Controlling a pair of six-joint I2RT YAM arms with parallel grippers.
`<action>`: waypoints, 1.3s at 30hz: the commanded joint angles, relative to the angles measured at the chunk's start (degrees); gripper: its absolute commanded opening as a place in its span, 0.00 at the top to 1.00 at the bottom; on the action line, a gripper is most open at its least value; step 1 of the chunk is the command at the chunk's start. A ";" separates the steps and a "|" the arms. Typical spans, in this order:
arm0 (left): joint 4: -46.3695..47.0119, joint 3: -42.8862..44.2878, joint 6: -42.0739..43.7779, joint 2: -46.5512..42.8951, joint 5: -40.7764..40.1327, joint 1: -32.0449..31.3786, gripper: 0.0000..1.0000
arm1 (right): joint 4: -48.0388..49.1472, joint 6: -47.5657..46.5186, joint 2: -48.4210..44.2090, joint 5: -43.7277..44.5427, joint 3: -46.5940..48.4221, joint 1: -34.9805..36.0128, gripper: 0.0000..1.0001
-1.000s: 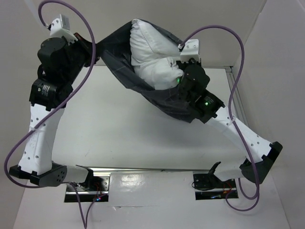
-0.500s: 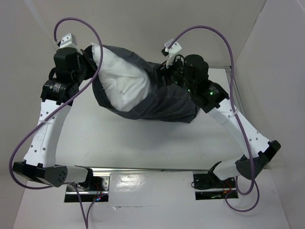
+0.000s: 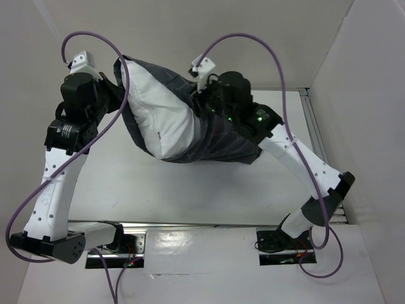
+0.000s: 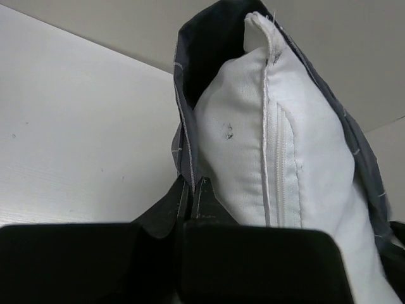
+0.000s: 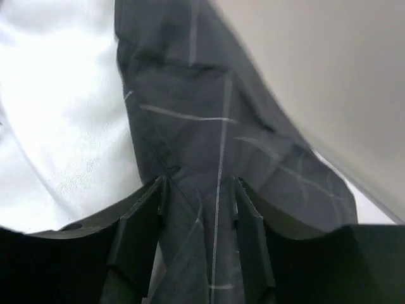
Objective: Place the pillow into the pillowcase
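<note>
A large plain white stuffed pillow [image 3: 158,111] sits partly inside a dark charcoal-grey cloth pillowcase [image 3: 221,136] with thin pale grid lines. Both are held up over the far half of the white desk [image 3: 190,190], between the two arms. The pillow's left face and zipped edge stick out of the sack's mouth. The left end effector [image 4: 183,228] is clamped shut on the pillowcase rim beside the pillow. The right end effector [image 5: 196,234] stands partly open, its fingers closing around loose pillowcase cloth but not yet gripping it.
</note>
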 commanded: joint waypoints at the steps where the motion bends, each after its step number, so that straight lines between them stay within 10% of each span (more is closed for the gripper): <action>1: 6.53 2.34 0.92 -2.08 1.38 0.02 1.00 | -5.37 -1.01 3.35 6.47 1.56 3.83 0.54; 5: 6.00 5.15 1.45 -0.42 2.87 0.02 1.00 | -6.16 -0.22 4.84 14.61 2.18 5.16 1.00; 10: 4.86 7.01 1.98 0.73 2.18 0.02 1.00 | 4.71 -0.29 0.37 34.91 -0.36 5.69 1.00; 13: 4.78 13.03 3.03 3.09 4.45 0.02 1.00 | 29.53 -25.56 0.44 56.42 -0.37 3.33 1.00; 17: 4.49 20.45 3.65 4.51 9.80 -0.50 1.00 | 65.35 -52.81 6.32 56.60 7.77 -0.01 1.00; 21: 14.49 16.95 4.79 1.70 27.36 -4.71 1.00 | 56.89 -49.71 14.76 47.57 36.45 1.18 1.00; 23: 12.87 23.13 4.79 5.61 16.94 -6.13 1.00 | 46.36 -46.82 15.74 41.06 41.27 7.94 1.00; 26: 2.08 36.41 5.32 16.07 9.13 -0.37 1.00 | 28.94 -41.72 6.04 30.60 30.00 27.18 1.00; 29: -9.43 51.91 1.64 31.46 21.64 7.81 1.00 | 25.74 -38.90 2.91 22.66 22.13 36.89 1.00; 32: -5.12 41.60 0.65 29.41 31.96 7.86 1.00 | 34.53 -39.67 11.73 28.52 30.35 21.92 1.00; 35: 5.52 22.69 4.96 14.56 24.00 0.85 1.00 | 35.77 -41.87 23.51 38.19 46.45 4.50 1.00; 39: 4.96 19.65 8.48 7.50 15.55 -1.82 1.00 | 39.08 -37.95 18.86 39.90 36.68 -1.16 1.00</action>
